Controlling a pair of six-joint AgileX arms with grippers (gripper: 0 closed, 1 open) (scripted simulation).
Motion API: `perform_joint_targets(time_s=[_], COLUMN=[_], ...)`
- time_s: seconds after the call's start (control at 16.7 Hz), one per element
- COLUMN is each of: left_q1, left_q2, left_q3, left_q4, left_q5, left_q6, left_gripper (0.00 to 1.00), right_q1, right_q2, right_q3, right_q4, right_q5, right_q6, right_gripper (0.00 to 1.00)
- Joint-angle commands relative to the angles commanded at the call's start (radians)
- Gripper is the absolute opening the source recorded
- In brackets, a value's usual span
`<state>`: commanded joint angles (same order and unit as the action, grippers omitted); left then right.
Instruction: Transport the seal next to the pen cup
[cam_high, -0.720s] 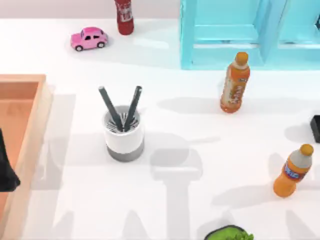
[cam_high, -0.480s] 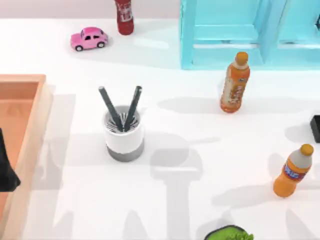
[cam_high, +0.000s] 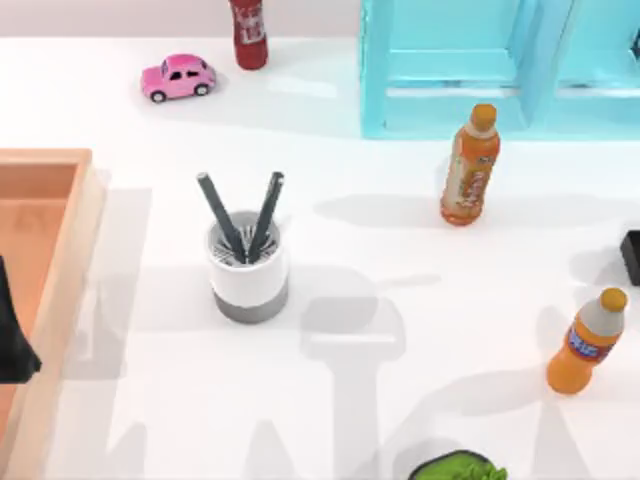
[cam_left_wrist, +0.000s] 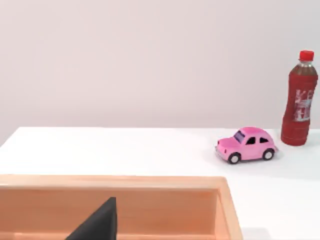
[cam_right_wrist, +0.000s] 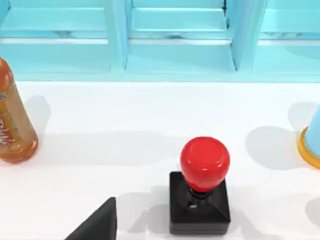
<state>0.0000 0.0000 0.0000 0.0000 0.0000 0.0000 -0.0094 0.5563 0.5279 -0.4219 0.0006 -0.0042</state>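
Observation:
The pen cup (cam_high: 248, 270) is white with a grey bottom band and holds two dark pens; it stands left of the table's middle. The seal (cam_right_wrist: 201, 182) stands upright on its black block base with a glossy red knob on top. In the top view its black base (cam_high: 631, 256) pokes in at the right edge, far from the cup. My right gripper (cam_right_wrist: 97, 225) hovers just short of the seal, apart from it. My left gripper (cam_high: 12, 340) is parked over the wooden tray (cam_high: 45, 170) at the left edge.
Two orange bottles (cam_high: 470, 165) (cam_high: 587, 342) stand on the right half, the nearer one close to the seal. A cyan shelf (cam_high: 450, 60) fills the back right. A pink toy car (cam_high: 178, 77) and a dark red bottle (cam_high: 248, 32) sit at the back left. A green object (cam_high: 458, 468) lies at the front edge.
The arm shadows near the table's front have shifted slightly. No object has moved, and the left gripper has stayed in place.

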Motion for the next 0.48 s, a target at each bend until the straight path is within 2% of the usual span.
perform_joint_targets(time_s=[0.48], left_q1=[0.0], left_q2=[0.0], left_q3=[0.0], left_q4=[0.0], left_q5=[0.0], left_q6=[0.0], left_gripper=[1.0], right_q1=[-0.012], right_q2=[0.858], right_q3=[0.756], right_q4=[-0.552], right_q5=[0.001], right_q6=[-0.005], right_gripper=[1.0])
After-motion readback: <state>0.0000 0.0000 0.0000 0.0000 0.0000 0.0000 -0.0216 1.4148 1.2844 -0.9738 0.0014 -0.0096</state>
